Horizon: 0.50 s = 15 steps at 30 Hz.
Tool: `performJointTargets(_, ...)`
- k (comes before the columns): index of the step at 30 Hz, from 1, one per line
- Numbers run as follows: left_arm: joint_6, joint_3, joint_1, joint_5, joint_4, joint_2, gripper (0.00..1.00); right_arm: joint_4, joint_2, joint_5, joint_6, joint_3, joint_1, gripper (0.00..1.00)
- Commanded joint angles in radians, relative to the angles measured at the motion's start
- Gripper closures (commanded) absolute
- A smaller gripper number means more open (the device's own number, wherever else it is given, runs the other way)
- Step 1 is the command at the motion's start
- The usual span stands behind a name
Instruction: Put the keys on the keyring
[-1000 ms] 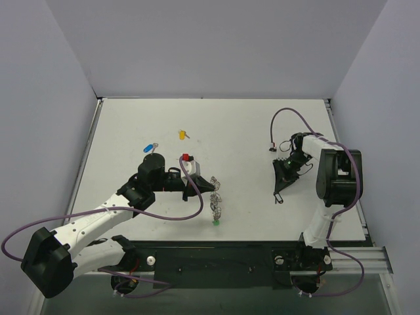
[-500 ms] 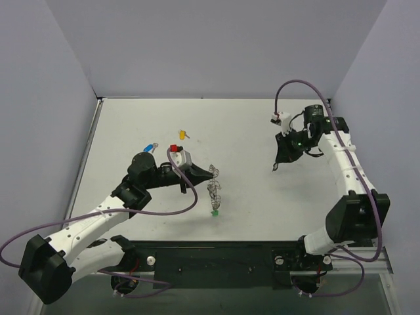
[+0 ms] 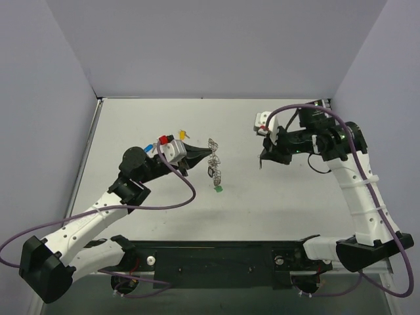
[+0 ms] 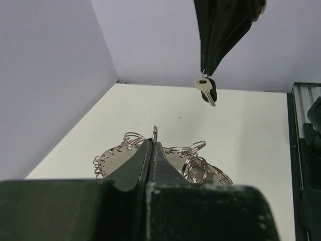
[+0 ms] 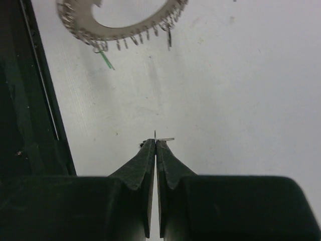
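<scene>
The white table (image 3: 295,210) fills the middle of the overhead view. The left arm (image 3: 92,220) rises from the lower left toward the centre, and the right arm (image 3: 357,184) climbs the right side and bends inward at the upper right. The left gripper (image 3: 211,151) has its jaws pinched together on one small loop of the keyring (image 3: 214,165), a flat metal ring edged with many small wire loops, at centre frame. A green key (image 3: 218,189) sits at the keyring's lower end. The right gripper (image 3: 263,159), right of centre and apart from the keyring, is clamped on a small silver key (image 4: 204,84). A yellow key (image 3: 182,134) and a blue key (image 3: 149,147) lie at upper left, beside the left arm.
</scene>
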Motion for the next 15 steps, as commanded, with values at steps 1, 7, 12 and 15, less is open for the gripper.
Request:
performJointTargets(1, 0.019, -0.082, -0.001, -0.052, 0.173, -0.02, 1.0, 0.058, -0.038, 0.107, -0.031, -0.045, 0.19, 1.0)
performJointTargets(7, 0.173, -0.167, -0.062, -0.113, 0.169, -0.054, 1.0, 0.557, -0.185, 0.271, 0.136, -0.347, 0.325, 1.0)
performJointTargets(12, 0.264, -0.216, -0.104, -0.13, 0.209, -0.063, 1.0, 0.827, -0.24, 0.335, 0.226, -0.557, 0.379, 1.0)
performJointTargets(15, 0.289, -0.257, -0.116, -0.105, 0.27, -0.068, 1.0, 0.714, -0.213, 0.24, 0.102, -0.53, 0.391, 1.0)
